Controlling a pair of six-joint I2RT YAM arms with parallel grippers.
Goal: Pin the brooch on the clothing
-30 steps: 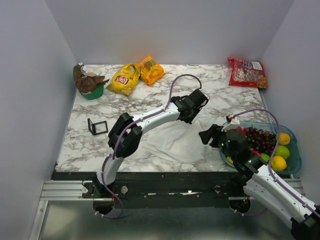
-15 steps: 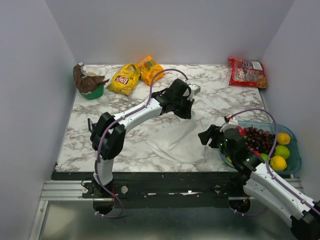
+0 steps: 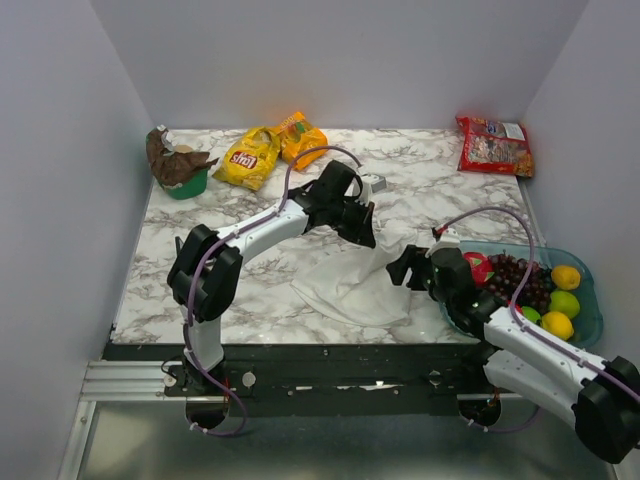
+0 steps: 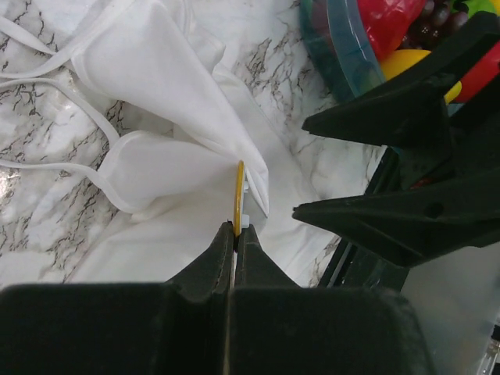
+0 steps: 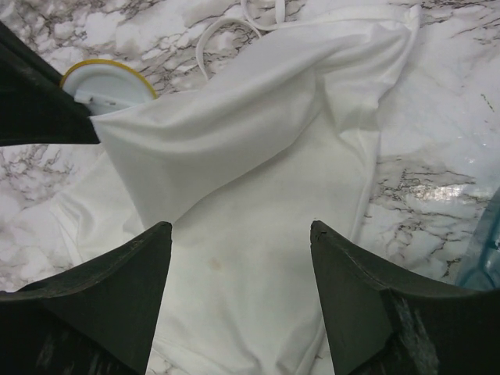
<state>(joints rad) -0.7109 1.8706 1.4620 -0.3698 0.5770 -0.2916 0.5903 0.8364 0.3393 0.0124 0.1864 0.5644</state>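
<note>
Closest to me, the right hand hangs with its fingers spread wide and nothing between them. It is over the right edge of the white clothing, just beside the blue fruit bowl with its grapes and lemons. Further in, the left hand is clenched on the brooch. It pinches the little gold-rimmed disc by its edge and holds it against a lifted fold of the cloth, above the marble surface. Along the far side lie a yellow chip bag, a red packet and a green cup.
</note>
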